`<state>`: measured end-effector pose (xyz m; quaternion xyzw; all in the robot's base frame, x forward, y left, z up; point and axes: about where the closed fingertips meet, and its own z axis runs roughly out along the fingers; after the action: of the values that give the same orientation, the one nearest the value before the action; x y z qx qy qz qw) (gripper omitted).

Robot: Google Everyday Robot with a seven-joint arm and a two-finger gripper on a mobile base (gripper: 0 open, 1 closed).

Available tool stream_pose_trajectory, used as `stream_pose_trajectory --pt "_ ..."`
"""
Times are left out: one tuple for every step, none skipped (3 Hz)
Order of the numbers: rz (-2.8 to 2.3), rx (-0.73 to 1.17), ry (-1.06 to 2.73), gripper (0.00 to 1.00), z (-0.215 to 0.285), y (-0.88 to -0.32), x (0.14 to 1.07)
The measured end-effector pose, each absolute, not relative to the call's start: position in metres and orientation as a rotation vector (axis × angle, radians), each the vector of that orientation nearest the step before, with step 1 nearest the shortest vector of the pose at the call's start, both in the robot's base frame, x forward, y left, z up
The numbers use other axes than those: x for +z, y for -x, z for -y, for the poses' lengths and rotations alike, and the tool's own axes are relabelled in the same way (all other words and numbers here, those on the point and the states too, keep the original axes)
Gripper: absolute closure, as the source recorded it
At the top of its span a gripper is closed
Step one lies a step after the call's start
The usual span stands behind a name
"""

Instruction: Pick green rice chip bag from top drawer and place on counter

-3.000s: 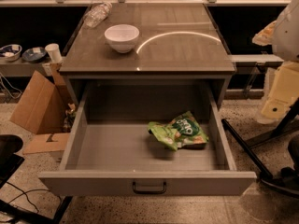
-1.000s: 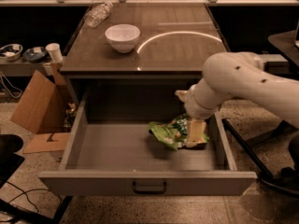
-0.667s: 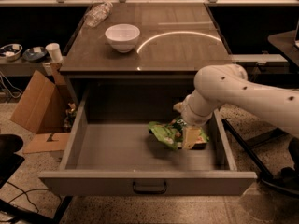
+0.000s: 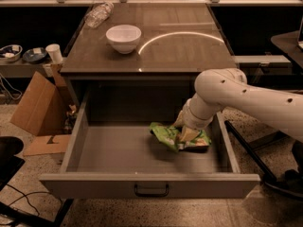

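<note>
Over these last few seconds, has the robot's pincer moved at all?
Yes. The pincer has come in from right of the top drawer and down inside it, to the green rice chip bag.

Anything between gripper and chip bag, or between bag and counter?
Nothing visible. The gripper is down in the top drawer, right at the green rice chip bag. On the counter, the white bowl and bottle sit left; the right half is free.
</note>
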<state>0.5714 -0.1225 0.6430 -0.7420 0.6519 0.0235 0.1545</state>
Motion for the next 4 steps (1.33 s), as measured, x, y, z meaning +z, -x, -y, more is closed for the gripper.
stream_pose_trajectory --pt "-1.868 0.067 2.127 0.85 0.122 -0.571 0.643" --pt "-1.868 0.071 2.122 1.00 0.122 -0.570 0.644" --pt "-1.878 0.048 2.075 1.00 0.125 -0.558 0.674" --pt "-1.880 -0.115 2.073 1.00 0.134 -0.549 0.780"
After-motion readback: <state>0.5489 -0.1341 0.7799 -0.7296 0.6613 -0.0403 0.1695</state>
